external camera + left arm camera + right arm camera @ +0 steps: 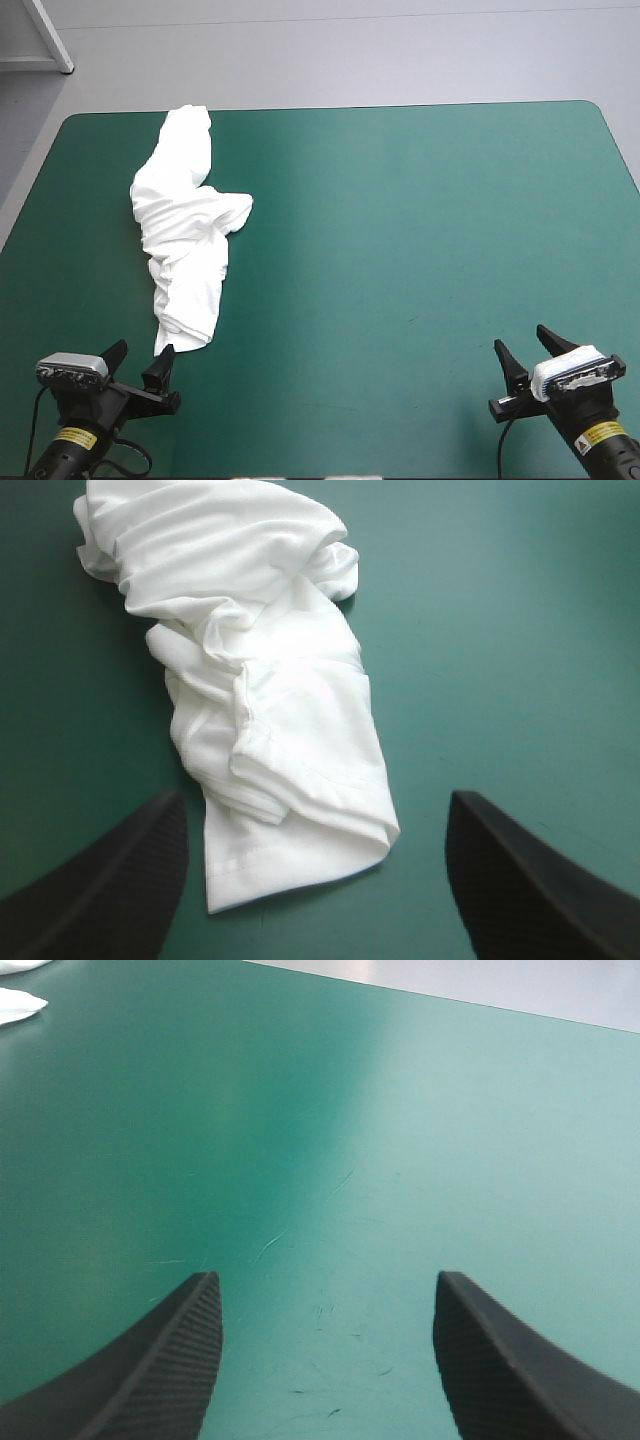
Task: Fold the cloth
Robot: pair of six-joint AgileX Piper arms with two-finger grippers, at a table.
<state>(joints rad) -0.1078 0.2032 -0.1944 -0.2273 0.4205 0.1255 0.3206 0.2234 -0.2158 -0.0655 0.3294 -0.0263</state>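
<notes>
Presently we find the T-shirt lying as a crumpled, elongated heap on the bench, directly ahead of the left claw. Its long axis runs away from that claw, leaning slightly to one side. The near end, a stitched hem, sits just ahead of the gap between the fingers and appears clear of them in the left wrist view. The left claw stands wide and holds nothing. The right claw, partly open and empty, is well apart from the garment, with only bare teal-green cover ahead of it. We judge the left arm much the nearer for a first grasp. Sleeves and collar cannot be made out among the twists, and the left wrist view cuts off the heap's far end.
</notes>
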